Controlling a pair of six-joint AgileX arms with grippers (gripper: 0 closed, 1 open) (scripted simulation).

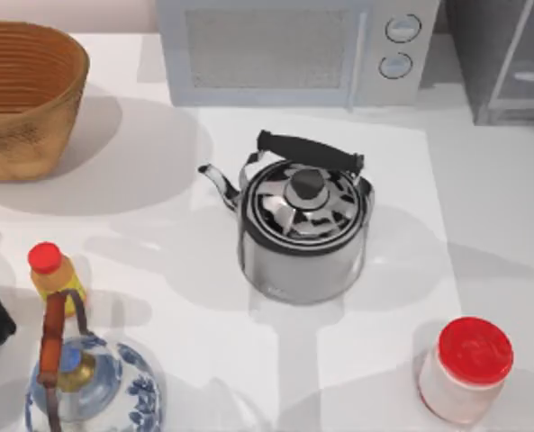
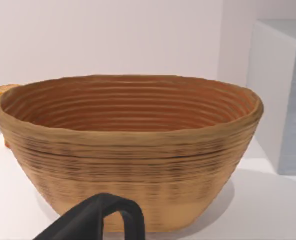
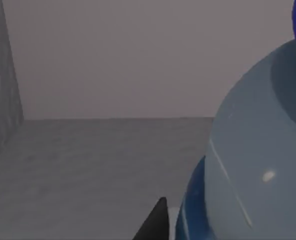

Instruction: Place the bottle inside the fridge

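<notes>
Right wrist view, nearest first: dark tip of the right gripper at the lower edge, and pressed up just beside it a large rounded pale-blue surface with deep-blue margins, taken to be the small deep-blue labelled bottle. Whether this gripper is clamped on the bottle or spread beside it: cannot tell. Behind both, a flat grey floor, a grey side wall and a plain back wall, read as the inside of the dark grey box-shaped fridge with the silver-framed glassy door, which stands at the table's far right corner in the top view. Judgement: bottle already within the fridge compartment, hard against the gripper, floor close below. Handling: probably light, rigid, smooth-sided and prone to slip or topple; hold across the mid-body, keep upright, set down gently before letting go. Left arm parked at the table's left edge, left gripper before a woven tan basket; grip state cannot be told. Shiny steel kettle with black handle mid-table, untouched
</notes>
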